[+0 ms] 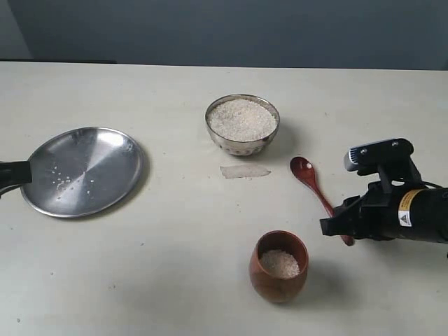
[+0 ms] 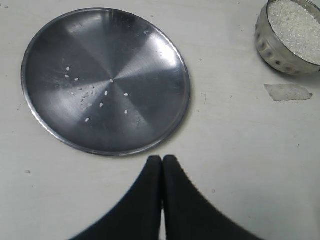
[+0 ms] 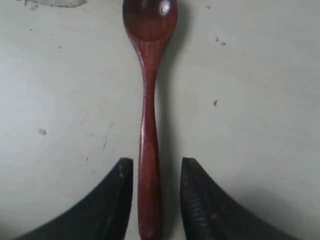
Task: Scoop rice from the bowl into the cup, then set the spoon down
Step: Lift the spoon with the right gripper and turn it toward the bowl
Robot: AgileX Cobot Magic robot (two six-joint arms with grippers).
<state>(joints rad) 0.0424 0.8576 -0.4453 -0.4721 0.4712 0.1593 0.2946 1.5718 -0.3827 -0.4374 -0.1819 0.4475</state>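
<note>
Exterior view: we are counting one shiny round steel bowl (image 1: 241, 145), upper centre, heaped with white rice (image 1: 241, 119); one reddish-brown wooden cup (image 1: 276, 285), lower centre, holding some; one dark wooden spoon (image 1: 308, 176) lying right of centre. Left wrist view: the left gripper (image 2: 162, 161) is pressing its fingers together, empty. Right wrist view: the right gripper (image 3: 156, 167) is closing its fingers astride the spoon's handle.

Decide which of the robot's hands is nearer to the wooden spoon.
Right. The right hand, open, straddles the handle of the wooden spoon; the left hand, shut, sits far off beside the steel plate.
</note>
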